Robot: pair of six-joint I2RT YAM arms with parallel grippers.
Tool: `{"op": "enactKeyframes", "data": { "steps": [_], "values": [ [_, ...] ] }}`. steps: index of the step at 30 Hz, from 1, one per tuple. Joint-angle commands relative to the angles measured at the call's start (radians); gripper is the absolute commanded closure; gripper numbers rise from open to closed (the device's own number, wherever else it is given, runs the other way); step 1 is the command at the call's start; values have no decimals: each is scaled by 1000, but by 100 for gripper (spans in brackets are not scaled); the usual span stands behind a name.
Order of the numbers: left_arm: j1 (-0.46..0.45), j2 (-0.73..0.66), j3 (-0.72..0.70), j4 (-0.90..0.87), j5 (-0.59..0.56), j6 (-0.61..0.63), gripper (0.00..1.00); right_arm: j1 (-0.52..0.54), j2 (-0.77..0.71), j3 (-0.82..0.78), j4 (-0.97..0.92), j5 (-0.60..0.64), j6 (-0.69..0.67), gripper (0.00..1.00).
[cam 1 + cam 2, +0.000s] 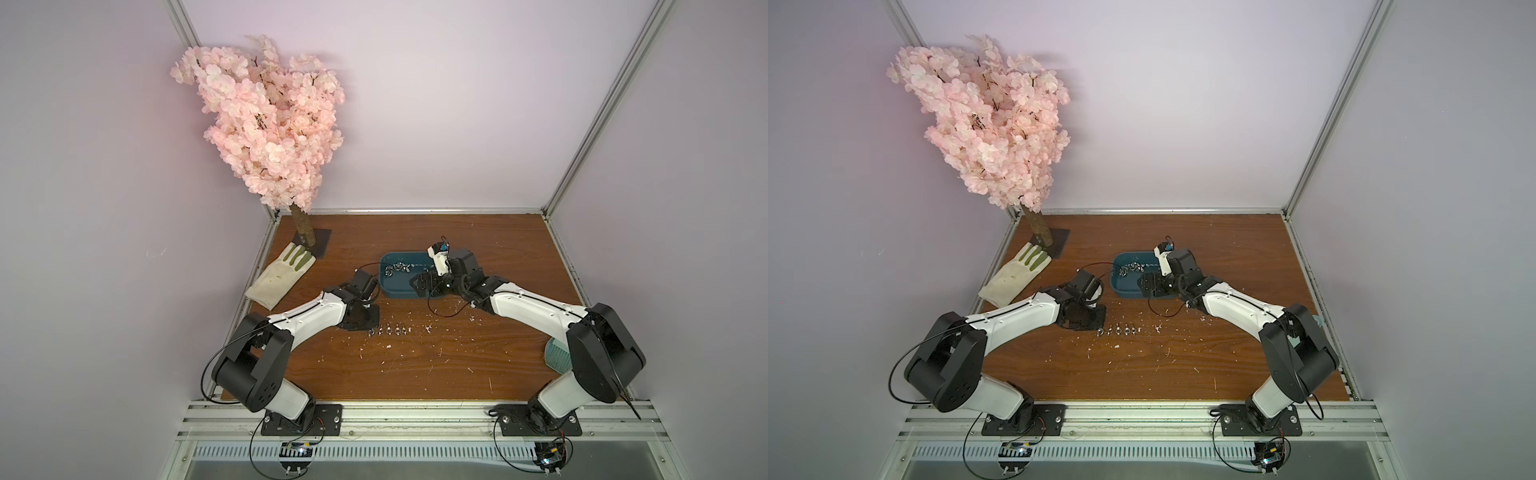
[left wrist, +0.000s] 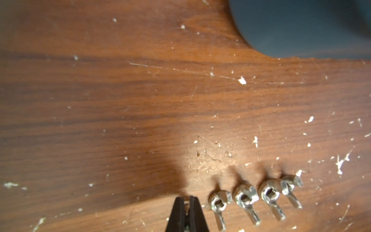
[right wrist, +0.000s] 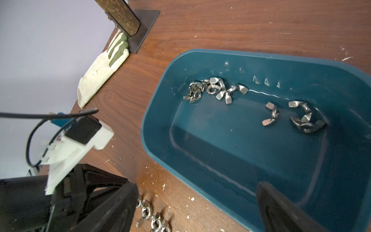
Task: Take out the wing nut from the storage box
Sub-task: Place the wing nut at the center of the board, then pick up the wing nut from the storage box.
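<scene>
Hardware lies ready for picking: small silvery steel wing nuts (image 3: 271, 116) sit loose on the floor of the shallow dark teal plastic storage box (image 3: 160, 120), with a tangled cluster toward its far left corner and a lone nut and a stacked pair further right. The right gripper (image 3: 196, 211) hangs over the box's near side with its fingers spread wide and nothing between them, one above the tub's inside, the other above the table outside. Near of the box, a row of removed wing nuts (image 2: 255, 194) lies on the scratched brown wood-grain table (image 1: 415, 374). At the row's left end the left gripper (image 2: 186, 211) has its fingers almost pressed together with a glint of metal at the tips, though whether they grip it cannot be told. Each nut looks hard, light and slick, likely to skate on smooth plastic. The lone one, clear of its neighbours, seems easiest to pinch across its raised wings. The walls crowd the cluster. Open table lies near of the row, while a cream work glove (image 1: 278, 278) and a pink artificial blossom tree (image 1: 270, 120) fill the far left.
</scene>
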Motion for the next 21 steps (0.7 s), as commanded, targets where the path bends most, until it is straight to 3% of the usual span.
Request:
{"op": "enactKeyframes", "data": {
  "steps": [1,3,10,13,16,21],
  "values": [
    [-12,20,3,-25,-23,-3,79,6,-17,21,-9,26,-2,1],
    [-11,18,7,-26,-20,0,69,6,-11,29,-19,36,-2,1],
    [-8,19,75,-54,-28,9,51,6,28,86,-79,92,-19,2],
    [10,16,125,-69,-28,20,34,6,54,122,-112,130,-35,8],
    [47,15,171,-67,-3,29,4,7,96,175,-162,162,-52,13],
    [105,28,256,-66,1,51,0,4,178,264,-229,209,-67,27]
  ]
}}
